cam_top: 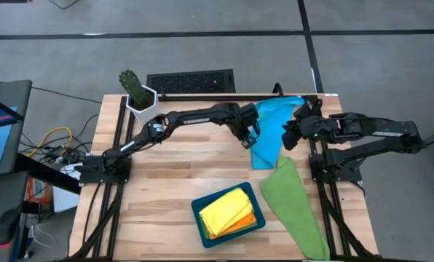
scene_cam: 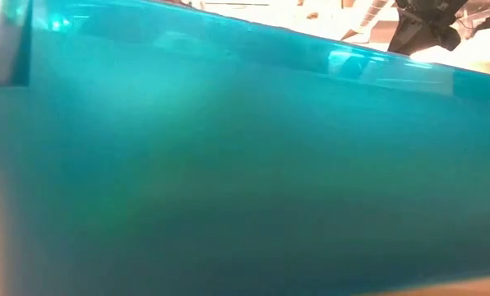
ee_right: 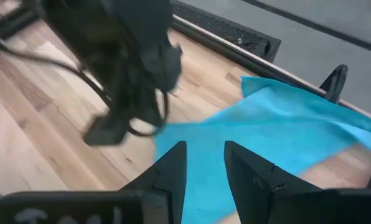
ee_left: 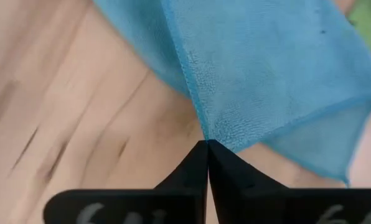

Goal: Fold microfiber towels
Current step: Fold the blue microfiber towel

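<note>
The sky-blue microfiber towel (cam_top: 274,129) lies crumpled on the wooden table at the far right. My left gripper (cam_top: 247,137) is shut at its left edge. My right gripper (ee_right: 204,163) hovers open over the same towel (ee_right: 266,130), its fingers apart with nothing between them. A green towel (cam_top: 296,207) lies stretched out along the table's right side, its far tip by the blue one. Yellow (cam_top: 223,209) and orange (cam_top: 247,220) towels lie folded in the dark teal tray (cam_top: 196,206) near the front. My left gripper pinches a hemmed edge of the blue towel (ee_left: 210,132) between its two fingertips, where the cloth draws to a point. The fingers come from above, slanting down toward the table's right. The cloth fans out from the pinch and the rest lies on the table.
A white pot with a cactus (cam_top: 138,96) and a black grille (cam_top: 191,81) stand at the far edge. The tray's teal wall (scene_cam: 228,164) fills the low view. Bare wood (cam_top: 173,167) lies at the table's left and middle.
</note>
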Available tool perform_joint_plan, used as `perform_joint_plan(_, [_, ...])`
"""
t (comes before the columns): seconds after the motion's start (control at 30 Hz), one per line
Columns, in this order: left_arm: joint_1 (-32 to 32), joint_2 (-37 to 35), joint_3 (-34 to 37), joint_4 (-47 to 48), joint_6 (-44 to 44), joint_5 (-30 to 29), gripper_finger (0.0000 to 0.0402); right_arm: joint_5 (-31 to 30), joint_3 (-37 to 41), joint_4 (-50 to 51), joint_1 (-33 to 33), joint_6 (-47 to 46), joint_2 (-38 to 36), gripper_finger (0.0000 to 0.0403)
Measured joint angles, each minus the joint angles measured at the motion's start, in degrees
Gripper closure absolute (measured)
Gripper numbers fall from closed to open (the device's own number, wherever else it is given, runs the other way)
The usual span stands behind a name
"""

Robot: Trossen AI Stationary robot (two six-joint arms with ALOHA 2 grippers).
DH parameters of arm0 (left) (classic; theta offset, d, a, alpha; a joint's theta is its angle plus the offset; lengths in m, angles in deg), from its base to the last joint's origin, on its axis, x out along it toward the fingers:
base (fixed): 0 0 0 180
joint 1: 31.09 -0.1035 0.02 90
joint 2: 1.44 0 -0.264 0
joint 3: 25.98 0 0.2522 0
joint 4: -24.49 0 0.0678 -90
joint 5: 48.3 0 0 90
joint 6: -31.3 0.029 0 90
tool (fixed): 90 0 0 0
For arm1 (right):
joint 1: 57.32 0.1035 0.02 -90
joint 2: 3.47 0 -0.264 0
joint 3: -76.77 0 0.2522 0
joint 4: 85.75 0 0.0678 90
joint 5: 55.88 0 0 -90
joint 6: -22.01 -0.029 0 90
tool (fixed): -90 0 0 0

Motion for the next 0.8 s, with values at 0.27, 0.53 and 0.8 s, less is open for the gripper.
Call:
perform_joint_plan(0.27, [0.0,-7.7,-0.9,10.7,6.3,0.3,0.0401,0.6,0.0,-2.5,0.0,7.1,5.0,0.0256])
perform_joint_plan(0.53, [0.3,-13.9,-0.9,19.0,9.0,0.9,0.0401,7.0,0.0,-15.3,-4.1,19.9,9.9,0.0211])
perform_joint_plan(0.8, [0.1,-18.6,-0.9,24.8,11.8,-0.9,0.0401,10.0,0.0,-19.4,-9.9,25.7,14.8,0.0195])
